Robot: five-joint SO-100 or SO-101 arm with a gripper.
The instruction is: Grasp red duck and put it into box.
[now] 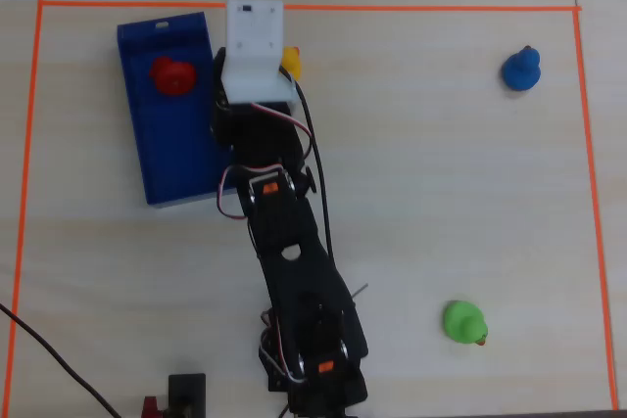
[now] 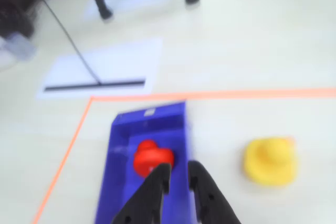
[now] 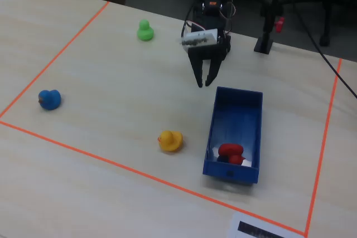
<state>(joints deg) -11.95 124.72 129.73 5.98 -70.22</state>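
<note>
Black fingers (image 2: pixel 178 174) fill the bottom of the wrist view, slightly parted and holding nothing, their tips hanging over the near part of the box (image 2: pixel 119 145) beside its right wall. In the fixed view the same fingers (image 3: pixel 204 83) point down above the surface (image 3: pixel 111 54), just off the far short wall of the box (image 3: pixel 248 132) and clear of it. Just past the fingertips in the wrist view sits the red duck (image 2: pixel 152 157), on the floor of the blue tray toward the short wall that carries a small slot; the overhead view shows the red duck (image 1: pixel 172 75) at the end of the box (image 1: pixel 176 154) nearest the orange tape line (image 1: pixel 411 9), and the fixed view shows the red duck (image 3: pixel 230 151) at the tray's near end. Outside the box, to the right in the wrist view, stands a yellow duck (image 2: pixel 271 160), apart from the tray wall; overhead the yellow duck (image 1: pixel 291 62) peeks out from under the arm's white block (image 1: pixel 255 31). Farther off, a blue duck (image 1: pixel 521 69) sits near the taped area's top right corner in the overhead view, and a green duck (image 1: pixel 462 321) sits toward its lower right. A white sheet with a black bar (image 2: pixel 102 72) lies beyond the tape.
</note>
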